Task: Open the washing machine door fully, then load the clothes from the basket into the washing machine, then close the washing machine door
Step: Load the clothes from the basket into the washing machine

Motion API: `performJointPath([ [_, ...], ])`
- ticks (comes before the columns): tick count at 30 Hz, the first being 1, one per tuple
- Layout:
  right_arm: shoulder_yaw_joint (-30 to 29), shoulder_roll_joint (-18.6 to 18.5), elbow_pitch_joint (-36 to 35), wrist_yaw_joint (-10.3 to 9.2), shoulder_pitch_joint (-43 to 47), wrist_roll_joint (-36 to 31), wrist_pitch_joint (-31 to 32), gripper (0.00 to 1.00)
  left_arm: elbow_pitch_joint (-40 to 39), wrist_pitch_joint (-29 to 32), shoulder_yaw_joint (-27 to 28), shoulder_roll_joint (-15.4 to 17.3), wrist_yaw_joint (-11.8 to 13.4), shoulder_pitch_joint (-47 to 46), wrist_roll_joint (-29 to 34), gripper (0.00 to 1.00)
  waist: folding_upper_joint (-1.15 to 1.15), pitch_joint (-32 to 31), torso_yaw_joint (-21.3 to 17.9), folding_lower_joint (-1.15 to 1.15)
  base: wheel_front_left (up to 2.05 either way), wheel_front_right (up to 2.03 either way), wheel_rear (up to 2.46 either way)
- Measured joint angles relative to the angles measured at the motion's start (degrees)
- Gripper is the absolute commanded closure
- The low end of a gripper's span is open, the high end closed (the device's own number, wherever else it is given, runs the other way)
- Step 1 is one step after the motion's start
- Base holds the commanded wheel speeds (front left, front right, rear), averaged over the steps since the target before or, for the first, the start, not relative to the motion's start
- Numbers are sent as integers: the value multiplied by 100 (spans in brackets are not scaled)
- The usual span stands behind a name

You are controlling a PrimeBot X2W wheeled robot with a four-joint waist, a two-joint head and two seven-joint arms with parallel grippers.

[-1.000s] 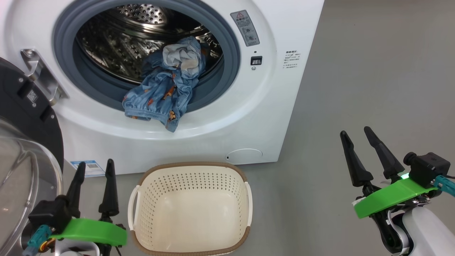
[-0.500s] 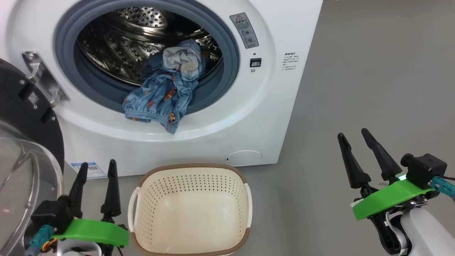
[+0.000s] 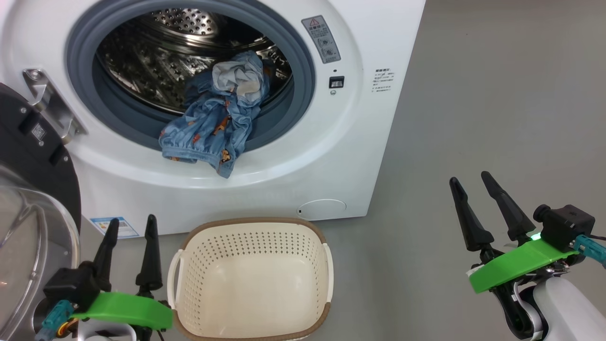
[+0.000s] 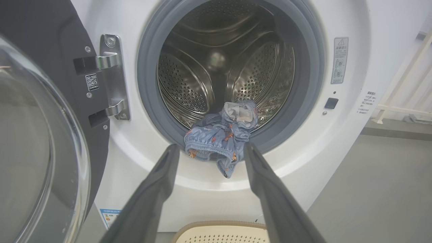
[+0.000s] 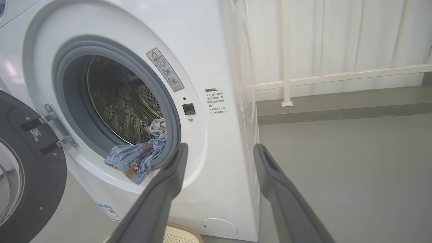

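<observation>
Grey floor (image 3: 473, 94) runs bare to the right of the washing machine (image 3: 369, 142) in the head view. The washing machine door (image 3: 33, 156) stands wide open at the left. The basket (image 3: 251, 221) sits just before the machine with nothing visible in it. The clothes (image 3: 213, 132), a blue bundle, lie in the mouth with a hem draped over the grey gasket (image 3: 303, 90).

Our left gripper (image 3: 132, 219) hangs between door and basket, and our right gripper (image 3: 469, 177) is well off to the right. Both are spread wide and hold nothing. We judge the loading all but done. Before moving the door we should push that hem past the gasket, or the door may pinch it. The door's outer edge and the basket's near rim are cut off.

From the left wrist, the hem hangs between our fingers (image 4: 158, 189), outside the lip. The bundle hides the floor of the drum (image 4: 189, 91) behind it.

From the right wrist, the machine's front shows slantwise. The door is cut off at the side, and we cannot make out where best to grip it.
</observation>
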Motion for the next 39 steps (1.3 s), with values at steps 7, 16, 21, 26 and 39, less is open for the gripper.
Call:
performJointPath([
  [7,-7,10,-2,0,0,0,0,0,30,51,-57,1,-1,-14,-33,0,0,33,-38,0,0,0,0],
  [16,-7,38,-37,0,-8,0,0,0,289,255,-181,-41,-98,-354,-198,0,0,223,-117,0,0,0,0],
  [21,-7,71,-68,0,-35,0,0,0,603,363,-249,-145,-324,-770,-333,0,0,403,-197,0,0,0,0],
  [26,-26,138,-109,0,-127,-1,0,0,1045,514,-297,-229,-524,-1282,-497,0,0,627,-306,1,0,0,0],
  [39,-89,292,-231,0,-413,-47,0,0,2771,759,-383,-305,-801,-2711,-672,0,0,1289,-606,1,0,0,0],
])
